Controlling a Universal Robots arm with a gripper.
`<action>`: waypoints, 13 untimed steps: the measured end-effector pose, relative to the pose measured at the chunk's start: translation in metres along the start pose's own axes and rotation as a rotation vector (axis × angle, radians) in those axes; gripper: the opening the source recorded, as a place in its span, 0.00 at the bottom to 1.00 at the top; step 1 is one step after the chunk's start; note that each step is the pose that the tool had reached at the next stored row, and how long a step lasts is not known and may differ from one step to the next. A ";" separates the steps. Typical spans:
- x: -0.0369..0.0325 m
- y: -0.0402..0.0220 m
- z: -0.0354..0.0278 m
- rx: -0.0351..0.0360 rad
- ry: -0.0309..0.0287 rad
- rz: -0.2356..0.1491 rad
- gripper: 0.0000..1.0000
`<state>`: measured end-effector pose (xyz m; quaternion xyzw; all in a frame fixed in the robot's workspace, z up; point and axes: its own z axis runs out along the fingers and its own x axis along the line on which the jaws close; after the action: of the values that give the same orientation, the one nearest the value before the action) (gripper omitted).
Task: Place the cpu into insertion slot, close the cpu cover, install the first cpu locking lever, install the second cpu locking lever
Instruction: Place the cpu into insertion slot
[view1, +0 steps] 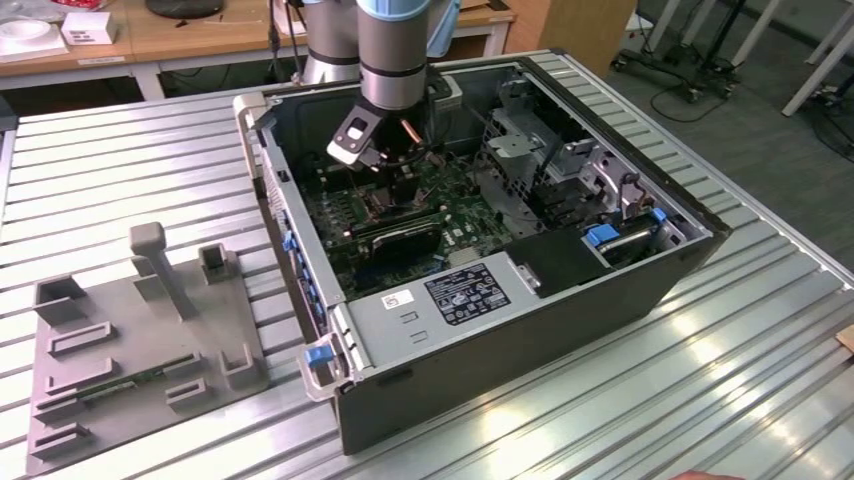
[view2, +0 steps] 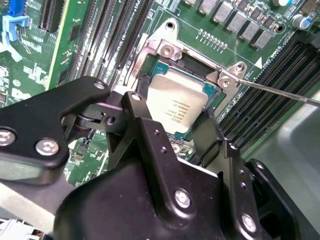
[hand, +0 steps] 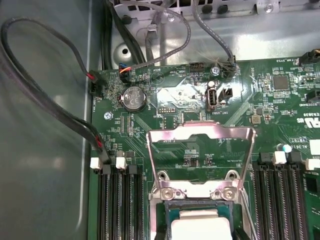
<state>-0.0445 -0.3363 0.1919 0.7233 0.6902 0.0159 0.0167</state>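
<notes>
While cover (hand: 200, 135) stands raised, cpu (view2: 175, 102) socketed

Silver-grey tubular arm (view1: 394, 60) with pale blue joint caps, black wrist bracket (view2: 35, 125) dotted with silver screws.

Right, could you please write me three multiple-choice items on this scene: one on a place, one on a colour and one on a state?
1. Where is the cpu?
A. on the table outside the computer
B. in the insertion slot
C. across the long memory slots

2. What colour is the motherboard?
A. blue
B. red
C. green

3. How does the cpu cover stand?
A. shut over the chip
B. swung open on its hinge
C. taken off and laid aside

Answers:
1 B: in both wrist views the cpu lies inside the slot's rim.
2 C: the board is green throughout.
3 B: in the first wrist view the frame is hinged back, clear of the chip.
</notes>
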 end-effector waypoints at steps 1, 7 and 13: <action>0.0000 0.0000 0.0000 0.0000 0.0002 0.000 0.59; 0.0000 0.0000 -0.0005 0.0001 -0.0001 0.000 0.59; 0.0000 0.0000 -0.0009 0.0000 0.0000 0.000 0.55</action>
<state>-0.0445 -0.3363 0.1928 0.7233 0.6902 0.0158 0.0166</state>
